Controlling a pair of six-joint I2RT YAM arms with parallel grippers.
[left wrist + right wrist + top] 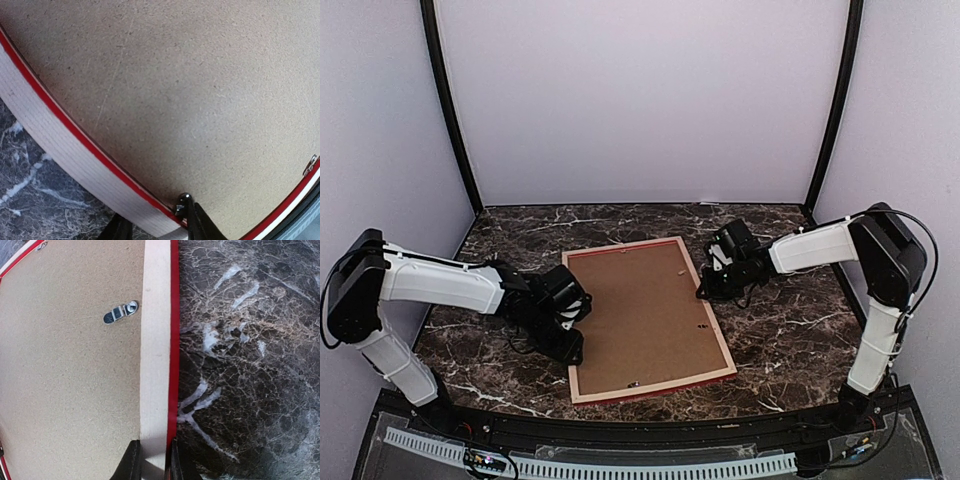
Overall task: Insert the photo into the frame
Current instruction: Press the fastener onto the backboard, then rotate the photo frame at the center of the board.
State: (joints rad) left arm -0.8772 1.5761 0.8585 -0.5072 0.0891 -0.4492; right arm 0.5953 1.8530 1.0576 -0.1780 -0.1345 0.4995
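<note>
The frame (650, 387) lies face-down at the centre of the dark marble worktop (780, 330), its brown backing board (645, 310) uppermost and one short rail close to the near edge. The left fingers (197, 222) are open astride the frame's left rail, beside a small metal clip (182, 202). The right fingers (131, 462) are clamped across the pale right rail towards its far corner.
</note>
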